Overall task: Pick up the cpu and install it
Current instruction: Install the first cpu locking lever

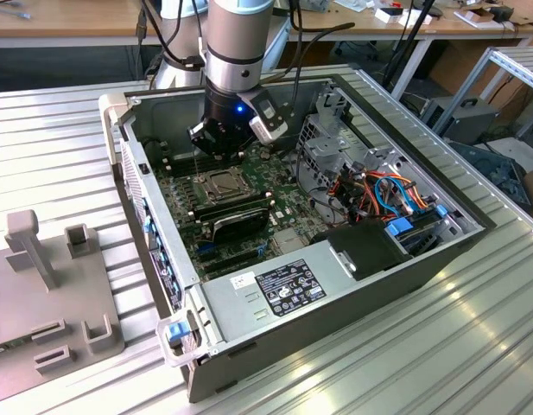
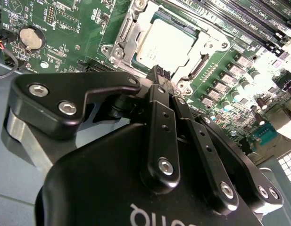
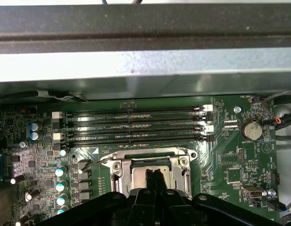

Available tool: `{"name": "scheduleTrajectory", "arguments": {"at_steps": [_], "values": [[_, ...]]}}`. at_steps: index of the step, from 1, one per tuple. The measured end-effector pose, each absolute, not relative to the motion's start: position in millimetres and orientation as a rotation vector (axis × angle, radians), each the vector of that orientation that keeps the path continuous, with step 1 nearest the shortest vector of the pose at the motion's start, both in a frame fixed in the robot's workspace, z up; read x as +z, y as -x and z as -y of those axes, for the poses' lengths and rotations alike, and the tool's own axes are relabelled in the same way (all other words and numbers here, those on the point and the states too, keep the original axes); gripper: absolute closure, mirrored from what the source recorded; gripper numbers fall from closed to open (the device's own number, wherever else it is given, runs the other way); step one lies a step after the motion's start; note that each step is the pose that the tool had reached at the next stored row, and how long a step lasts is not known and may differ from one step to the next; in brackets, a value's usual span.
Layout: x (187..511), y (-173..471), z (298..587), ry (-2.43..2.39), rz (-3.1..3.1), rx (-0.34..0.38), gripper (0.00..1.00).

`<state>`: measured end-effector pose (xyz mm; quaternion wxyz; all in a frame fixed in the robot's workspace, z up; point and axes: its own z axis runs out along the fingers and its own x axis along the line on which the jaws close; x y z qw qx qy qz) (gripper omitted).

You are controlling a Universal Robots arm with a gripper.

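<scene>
Cpu in upper centre of second wrist view: flat square, pale silvery face up, seated inside socket frame on green motherboard, apparently already placed. Gripper above it near one edge, fingers pressed together, gripping nothing. Exterior view: gripper inside open computer case, upper centre of frame.

The open computer case was seen from above and to one side in the exterior view, from a moderate distance. The motherboard was viewed closely along the gripper in the second wrist view. The CPU socket was shared by all views.
</scene>
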<state>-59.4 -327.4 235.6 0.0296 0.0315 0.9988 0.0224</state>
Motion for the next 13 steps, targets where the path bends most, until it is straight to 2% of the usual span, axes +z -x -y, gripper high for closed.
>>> {"name": "scheduleTrajectory", "arguments": {"at_steps": [13], "values": [[241.3, 84.7, 329.8, -0.062, -3.080, 0.070, 0.89]]}}
